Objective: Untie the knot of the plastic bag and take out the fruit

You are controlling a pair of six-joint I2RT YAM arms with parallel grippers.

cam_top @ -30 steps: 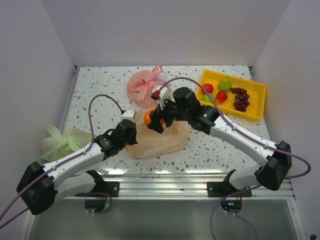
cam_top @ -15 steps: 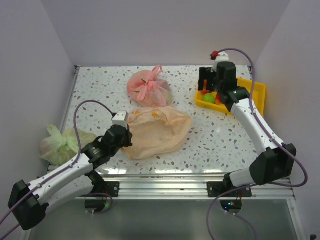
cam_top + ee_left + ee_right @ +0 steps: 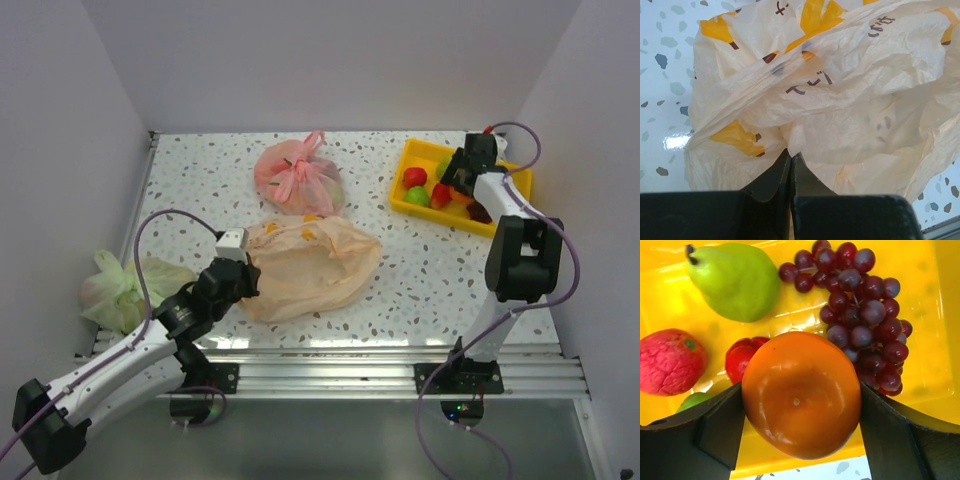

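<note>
The crinkled, translucent peach plastic bag [image 3: 310, 265] lay slumped on the speckled surface [image 3: 420, 270], between a knotted pink bag [image 3: 297, 178] behind and a pale green bag [image 3: 125, 285] at left. The left end effector [image 3: 790, 159] pinched its thin film, jaws together. The right end effector [image 3: 461, 184] clamped a glossy orange [image 3: 800, 390] over the yellow tray [image 3: 940, 315], which held a smooth pear [image 3: 737, 280] and grapes [image 3: 860, 305].

L arm [image 3: 115, 358] stretched low, reaching in from near-left of plastic bag [image 3: 310, 262]. L gripper [image 3: 790, 156] at bag's near-left edge, jaws pinched tight on film. R arm [image 3: 503, 200] folded upright, well right of bag. R gripper [image 3: 801, 390] far-right of bag, fingers [image 3: 715, 425] clamped both sides of orange [image 3: 800, 405], pointing down.
</note>
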